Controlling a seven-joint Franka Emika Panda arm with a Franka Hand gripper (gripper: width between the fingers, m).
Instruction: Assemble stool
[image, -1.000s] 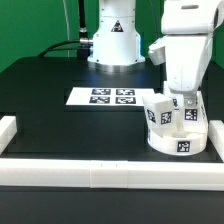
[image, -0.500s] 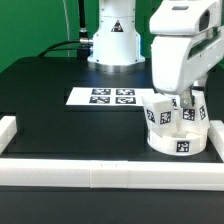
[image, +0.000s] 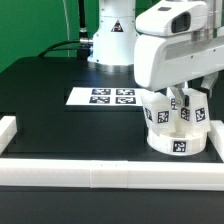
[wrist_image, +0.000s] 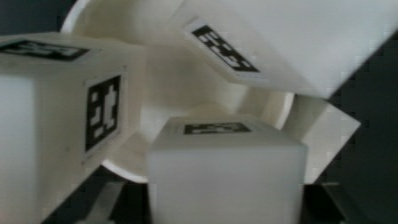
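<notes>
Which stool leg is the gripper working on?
The leg on the exterior view's right of the seat; the gripper sits directly over it, while the left leg stands free.

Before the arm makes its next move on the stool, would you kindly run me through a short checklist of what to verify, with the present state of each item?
1. Seat sits flat on the table, near the corner of the white edge bars: ok.
2. Legs stand upright on the seat: ok for those visible; the arm hides part of the set.
3. Gripper is closed on a leg: ok.
4. Leg lies centred below the wrist camera: ok.
5. Legs are fully seated in the seat: cannot tell; the joints are not visible.
6. Marker board lies apart from the stool parts: ok.
</notes>
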